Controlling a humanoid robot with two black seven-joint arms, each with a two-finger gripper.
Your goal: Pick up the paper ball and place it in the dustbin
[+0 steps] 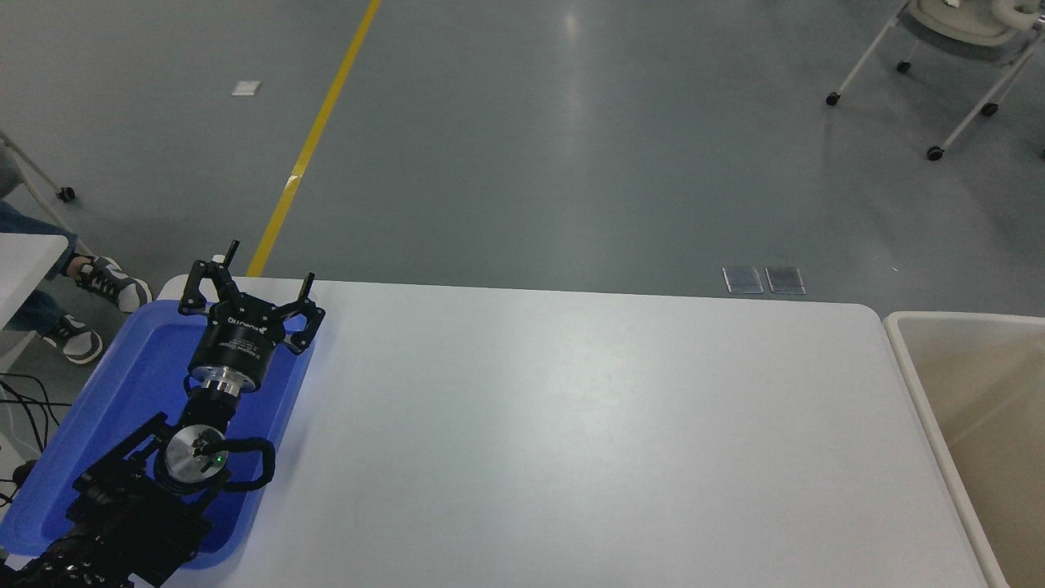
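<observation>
The left end effector point(260, 282) is held with fingers spread apart above the blue tray point(139, 384); the dustbin point(914, 384) is seen far to its right, past the table point(571, 425).

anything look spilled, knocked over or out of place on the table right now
Nothing stands out. The white table shows no spill, the dustbin stands squarely at its right end, and the left end effector hangs open over the blue tray. No paper ball is visible.
</observation>
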